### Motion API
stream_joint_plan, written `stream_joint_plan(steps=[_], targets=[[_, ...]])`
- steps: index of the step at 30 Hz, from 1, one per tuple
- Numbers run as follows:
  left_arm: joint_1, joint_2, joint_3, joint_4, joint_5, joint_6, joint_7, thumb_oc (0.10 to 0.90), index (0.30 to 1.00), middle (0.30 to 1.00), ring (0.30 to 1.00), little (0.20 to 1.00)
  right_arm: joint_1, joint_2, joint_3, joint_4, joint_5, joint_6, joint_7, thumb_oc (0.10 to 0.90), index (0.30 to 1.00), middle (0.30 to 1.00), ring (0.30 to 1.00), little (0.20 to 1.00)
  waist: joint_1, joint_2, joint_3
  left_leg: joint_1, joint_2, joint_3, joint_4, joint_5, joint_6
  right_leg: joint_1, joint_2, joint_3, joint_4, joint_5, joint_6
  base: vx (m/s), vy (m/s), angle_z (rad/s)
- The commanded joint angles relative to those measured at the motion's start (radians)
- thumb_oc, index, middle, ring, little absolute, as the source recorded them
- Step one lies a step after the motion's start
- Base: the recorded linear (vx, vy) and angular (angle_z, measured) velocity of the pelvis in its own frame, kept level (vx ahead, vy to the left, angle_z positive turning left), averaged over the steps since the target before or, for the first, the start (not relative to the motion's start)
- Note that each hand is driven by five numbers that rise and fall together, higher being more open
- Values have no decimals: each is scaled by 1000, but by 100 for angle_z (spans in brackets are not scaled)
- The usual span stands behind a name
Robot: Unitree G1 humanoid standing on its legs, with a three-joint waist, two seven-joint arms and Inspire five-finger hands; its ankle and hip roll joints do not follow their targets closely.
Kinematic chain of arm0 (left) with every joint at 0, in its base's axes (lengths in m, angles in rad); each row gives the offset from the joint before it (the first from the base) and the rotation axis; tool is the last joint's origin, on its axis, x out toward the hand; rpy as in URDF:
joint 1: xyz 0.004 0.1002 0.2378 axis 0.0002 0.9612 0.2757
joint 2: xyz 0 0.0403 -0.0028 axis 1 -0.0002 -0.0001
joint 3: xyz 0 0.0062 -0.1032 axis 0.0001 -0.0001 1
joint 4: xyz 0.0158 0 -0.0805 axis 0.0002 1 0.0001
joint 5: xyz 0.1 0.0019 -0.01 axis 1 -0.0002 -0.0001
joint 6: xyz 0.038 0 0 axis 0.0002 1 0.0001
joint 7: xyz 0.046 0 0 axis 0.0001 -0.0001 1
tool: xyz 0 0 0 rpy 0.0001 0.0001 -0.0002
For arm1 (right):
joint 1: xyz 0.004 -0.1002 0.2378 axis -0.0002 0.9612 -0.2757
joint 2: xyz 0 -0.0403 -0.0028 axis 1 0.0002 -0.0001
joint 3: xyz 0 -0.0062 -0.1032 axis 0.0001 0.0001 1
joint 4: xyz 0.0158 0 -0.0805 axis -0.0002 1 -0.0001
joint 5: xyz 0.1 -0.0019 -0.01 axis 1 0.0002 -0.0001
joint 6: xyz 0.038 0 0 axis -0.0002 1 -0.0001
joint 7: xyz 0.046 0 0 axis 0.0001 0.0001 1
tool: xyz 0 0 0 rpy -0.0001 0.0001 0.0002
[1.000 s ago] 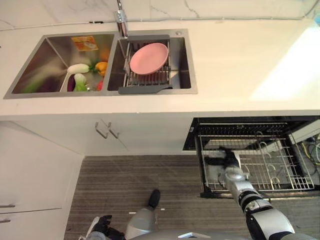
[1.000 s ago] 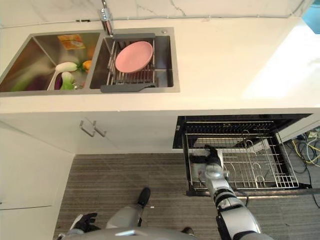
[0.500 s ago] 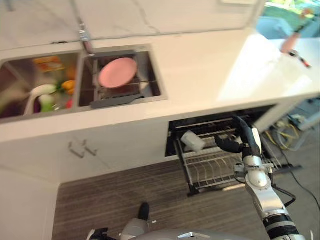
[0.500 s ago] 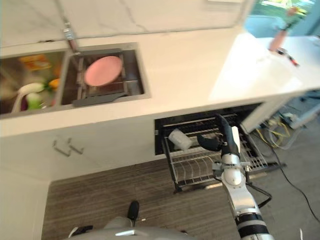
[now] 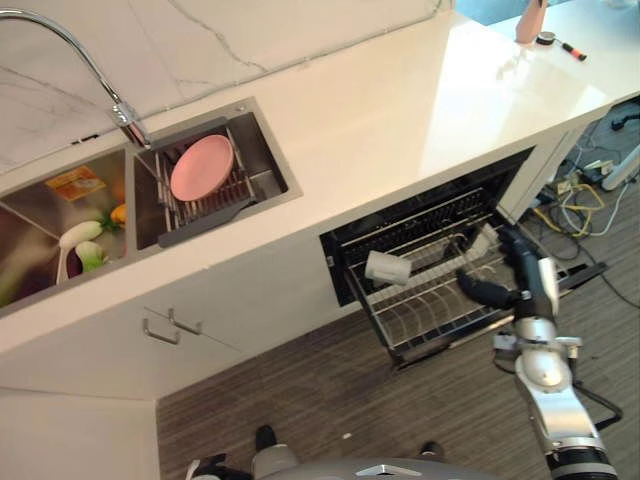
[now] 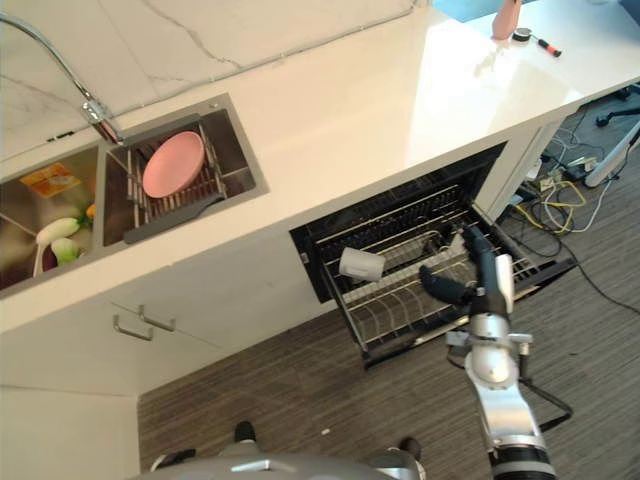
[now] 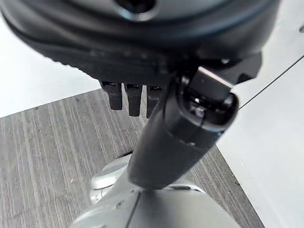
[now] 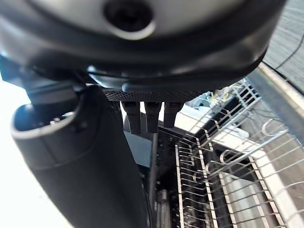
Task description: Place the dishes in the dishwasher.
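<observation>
Pink plate (image 5: 202,167): resting tilted in the wire drying rack (image 5: 205,190) set in the right-hand basin of the sink (image 5: 255,150), at about 10 o'clock in the head views.

White cup (image 5: 387,267): lying on its side in the pulled-out dishwasher rack (image 5: 430,300), toward the rack's left end, at about 4 o'clock from the plate and well apart from it.

Right hand (image 5: 522,275): hanging above the rack's front right portion, at 3 o'clock from the cup, apart from it. Fingers extended and relaxed, thumb standing out toward the cup; nothing held. Its own wrist view shows straight fingers (image 8: 146,116) over the rack wires.

Left hand (image 7: 156,90): seen in its wrist view over the striped floor (image 7: 42,152), fingers straight and loose, holding nothing.

Table (image 5: 400,110): white top carrying the sink, with a curved faucet (image 5: 95,70) at 11 o'clock. The left basin holds vegetables (image 5: 85,240) and a yellow packet (image 5: 75,183). A pink bottle (image 5: 531,20) stands at the table's far right end, at 1 o'clock.
</observation>
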Motion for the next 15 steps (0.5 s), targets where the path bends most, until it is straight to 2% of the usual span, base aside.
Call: stream_joint_plan(steps=[1,2,3,4,5,6,7,8,9,10,11,12,15], targets=[[-47,35,-24,1,61,-10,-25,800,900,900,900,900,-115,3,58,-117,-15,-132,8,800,900,900,900,900,23,-69,-54,102,-73,-29,-40,-162,65,-126,-230,129,81,73,68,-6,353,54],[-52,35,-27,7,66,-1,-23,800,900,900,900,900,-133,25,76,-121,1,-132,10,800,900,900,900,900,25,-77,-43,113,-96,-22,-40,-168,92,-143,-249,146,141,87,54,-24,296,46],[-60,43,-26,16,67,7,-20,800,900,900,900,900,-145,42,93,-119,21,-132,16,800,900,900,900,900,29,-85,-28,124,-115,-15,-40,-169,115,-184,-256,191,223,87,42,-80,523,18],[-49,47,-19,29,61,16,-10,800,900,900,900,900,-151,41,115,-153,14,-136,31,800,900,900,900,900,20,-88,-11,124,-137,-27,-40,-145,151,-247,-161,274,332,23,-17,-79,431,12],[-42,46,-8,26,56,20,-11,800,900,900,900,900,-153,36,111,-170,9,-142,27,800,900,900,900,900,22,-86,-9,124,-138,-35,-40,-138,159,-279,-109,308,373,-15,-21,-62,304,27],[-42,46,-7,26,56,20,-11,800,900,900,900,900,-153,35,111,-170,9,-142,27,800,900,900,900,900,24,-85,-10,124,-137,-32,-40,-139,158,-283,-109,311,378,-18,-22,5,124,50],[-33,46,-1,34,43,20,-11,800,900,900,900,900,-156,31,109,-186,9,-154,24,800,900,900,900,900,28,-85,-7,129,-142,-30,-40,-135,162,-286,-68,300,382,-52,-27,5,66,50],[-25,47,0,49,41,21,-16,800,900,900,900,900,-160,29,111,-193,5,-163,18,800,900,900,900,900,39,-92,-6,130,-149,-20,-40,-137,163,-254,-33,251,330,-93,-44,-5,59,24],[-20,45,15,64,43,23,-15,800,900,900,900,900,-165,19,89,-247,-53,-171,-13,800,900,900,900,900,36,-103,-9,116,-151,-40,-30,-134,167,-248,-14,289,297,-98,-32,-13,1,5],[-20,45,15,64,43,23,-15,800,900,900,900,900,-164,19,88,-248,-53,-170,-13,800,900,900,900,900,37,-103,-10,116,-150,-39,-30,-135,167,-249,-13,290,299,-99,-33,30,-22,-4],[-17,45,34,71,29,24,-8,800,900,900,900,900,-153,12,85,-277,-74,-169,-13,800,900,900,900,900,27,-114,-11,122,-154,-49,-27,-138,169,-263,33,369,302,-108,-29,69,-32,23],[-16,45,49,70,17,25,-3,800,900,900,900,900,-150,8,87,-289,-78,-168,-13,800,900,900,900,900,34,-124,-13,124,-160,-44,-20,-143,169,-249,45,388,271,-102,-30,100,-67,34],[12,34,91,75,-21,21,1,800,900,900,900,900,-130,1,95,-327,-99,-173,2,800,900,900,900,900,59,-143,-34,119,-164,-60,-3,-149,167,-176,58,356,162,-93,-36,92,-89,14]])
